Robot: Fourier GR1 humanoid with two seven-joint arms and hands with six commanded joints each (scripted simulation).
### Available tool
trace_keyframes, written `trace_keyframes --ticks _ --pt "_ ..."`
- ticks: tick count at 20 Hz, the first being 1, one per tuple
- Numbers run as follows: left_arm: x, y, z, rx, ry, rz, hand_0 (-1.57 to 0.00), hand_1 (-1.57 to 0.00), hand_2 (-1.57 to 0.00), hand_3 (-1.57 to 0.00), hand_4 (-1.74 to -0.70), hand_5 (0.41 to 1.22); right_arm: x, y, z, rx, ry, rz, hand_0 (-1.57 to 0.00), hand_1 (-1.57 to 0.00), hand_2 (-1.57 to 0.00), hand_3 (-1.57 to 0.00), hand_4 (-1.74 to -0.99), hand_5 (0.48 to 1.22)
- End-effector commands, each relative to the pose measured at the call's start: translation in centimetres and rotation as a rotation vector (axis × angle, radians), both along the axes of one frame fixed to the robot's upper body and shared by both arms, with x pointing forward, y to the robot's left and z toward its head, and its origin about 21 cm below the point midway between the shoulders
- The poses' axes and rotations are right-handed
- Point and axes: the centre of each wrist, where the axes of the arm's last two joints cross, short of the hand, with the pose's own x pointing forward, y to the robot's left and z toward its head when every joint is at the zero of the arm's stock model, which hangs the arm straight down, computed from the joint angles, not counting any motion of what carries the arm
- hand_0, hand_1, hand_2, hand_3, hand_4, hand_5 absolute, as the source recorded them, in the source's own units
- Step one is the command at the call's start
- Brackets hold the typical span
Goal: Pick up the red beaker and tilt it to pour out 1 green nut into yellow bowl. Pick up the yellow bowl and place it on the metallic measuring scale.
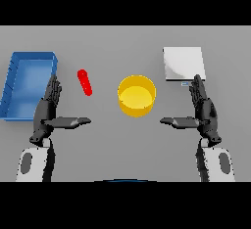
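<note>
A slim red beaker (85,82) lies on the grey table, left of centre and tilted. The yellow bowl (137,95) stands at the middle of the table; nothing shows inside it. The metallic measuring scale (183,63) is a pale square plate at the back right. My left hand (47,108) hovers at the lower left, fingers straight and thumb pointing inward, just left of and nearer than the beaker. My right hand (204,109) mirrors it at the lower right, open, in front of the scale. Neither hand touches anything. No green nut is visible.
A blue tray (14,83) with raised walls sits at the far left, beside my left hand.
</note>
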Motion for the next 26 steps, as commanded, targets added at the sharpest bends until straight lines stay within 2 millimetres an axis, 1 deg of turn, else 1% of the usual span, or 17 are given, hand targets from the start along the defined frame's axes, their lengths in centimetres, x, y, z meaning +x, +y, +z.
trace_keyframes --ticks 1,6,7,9,10,12,13,14,16,17,18,19,21,23,24,25,26 --pt "0.0 -0.1 0.0 -0.001 0.000 0.000 0.00 0.00 0.00 0.00 -1.20 0.652 0.0 -0.1 0.0 0.000 0.000 -0.001 0.00 0.00 0.00 0.00 -1.245 0.681" --pt "0.0 -0.8 -0.2 -0.001 0.010 -0.005 0.00 0.00 0.00 0.00 -1.20 0.652 -0.1 -0.5 0.0 0.000 0.001 -0.002 0.00 0.00 0.00 0.00 -1.245 0.681" --pt "-0.9 -0.8 0.5 0.078 -0.019 -0.029 0.00 0.00 0.00 0.00 -1.20 0.652 -1.1 -0.9 0.2 -0.144 -0.085 0.015 0.00 0.00 0.00 0.00 -1.245 0.681" --pt "-1.8 -1.3 1.4 0.148 -0.038 -0.061 0.00 0.00 0.00 0.00 -1.21 0.650 -2.3 -0.7 0.6 -0.272 -0.142 0.041 0.00 0.00 0.00 0.00 -1.239 0.679" --pt "-2.5 -1.3 1.6 0.162 -0.036 -0.071 0.00 0.00 0.00 0.00 -1.22 0.654 -2.6 -0.5 0.8 -0.304 -0.137 0.045 0.00 0.00 0.00 0.00 -1.235 0.679" --pt "-2.5 -1.2 2.4 0.177 -0.017 -0.071 0.00 0.00 0.00 0.00 -1.22 0.660 -2.9 -0.2 1.0 -0.324 -0.140 0.050 0.00 0.00 0.00 0.00 -1.235 0.678" --pt "-2.5 -1.3 2.3 0.191 -0.009 -0.083 0.00 0.00 0.00 0.00 -1.23 0.661 -2.8 -0.2 1.4 -0.318 -0.151 0.053 0.00 0.00 0.00 0.00 -1.241 0.680" --pt "-2.5 -1.3 2.1 0.196 -0.003 -0.088 0.00 0.00 0.00 0.00 -1.23 0.662 -3.0 -0.3 1.2 -0.313 -0.143 0.055 0.00 0.00 0.00 0.00 -1.245 0.681" --pt "-1.8 -1.9 1.8 0.206 0.014 -0.114 0.00 0.00 0.00 0.00 -1.25 0.679 -3.2 -0.3 1.4 -0.297 -0.147 0.065 0.00 0.00 0.00 0.00 -1.254 0.682" --pt "-1.2 -2.2 1.7 0.198 0.016 -0.116 0.00 0.00 0.00 0.00 -1.28 0.691 -3.1 -0.1 1.4 -0.274 -0.141 0.071 0.00 0.00 0.00 0.00 -1.265 0.680" --pt "-0.5 -2.3 1.3 0.194 0.025 -0.121 0.00 0.00 0.00 0.00 -1.30 0.702 -3.4 -0.4 1.2 -0.264 -0.146 0.075 0.00 0.00 0.00 0.00 -1.275 0.680" --pt "-0.1 -2.6 1.1 0.184 0.029 -0.133 0.00 0.00 0.00 0.00 -1.33 0.713 -3.2 -0.4 1.6 -0.260 -0.156 0.075 0.00 0.00 0.00 0.00 -1.280 0.679" --pt "1.4 -2.5 0.7 0.198 0.046 -0.129 0.00 0.00 0.00 0.00 -1.37 0.732 -3.3 -0.3 1.3 -0.255 -0.142 0.066 0.00 0.00 0.00 0.00 -1.296 0.677" --pt "2.9 -2.9 0.6 0.204 0.042 -0.133 0.00 0.00 0.00 0.00 -1.38 0.739 -3.4 -0.6 1.2 -0.256 -0.149 0.068 0.00 0.00 0.00 0.00 -1.308 0.679" --pt "3.1 -2.9 0.2 0.197 0.048 -0.128 0.00 0.00 0.00 0.00 -1.38 0.739 -3.2 -0.8 1.4 -0.254 -0.152 0.059 0.00 0.00 0.00 0.00 -1.312 0.681" --pt "3.7 -2.8 -0.3 0.212 0.063 -0.120 0.00 0.00 0.00 0.00 -1.38 0.738 -3.0 -0.4 1.7 -0.245 -0.158 0.064 0.00 0.00 0.00 0.00 -1.321 0.683" --pt "4.3 -3.0 -0.4 0.211 0.070 -0.114 0.00 0.00 0.00 0.00 -1.37 0.733 -3.2 -0.4 1.3 -0.245 -0.146 0.074 0.00 0.00 0.00 0.00 -1.329 0.685"
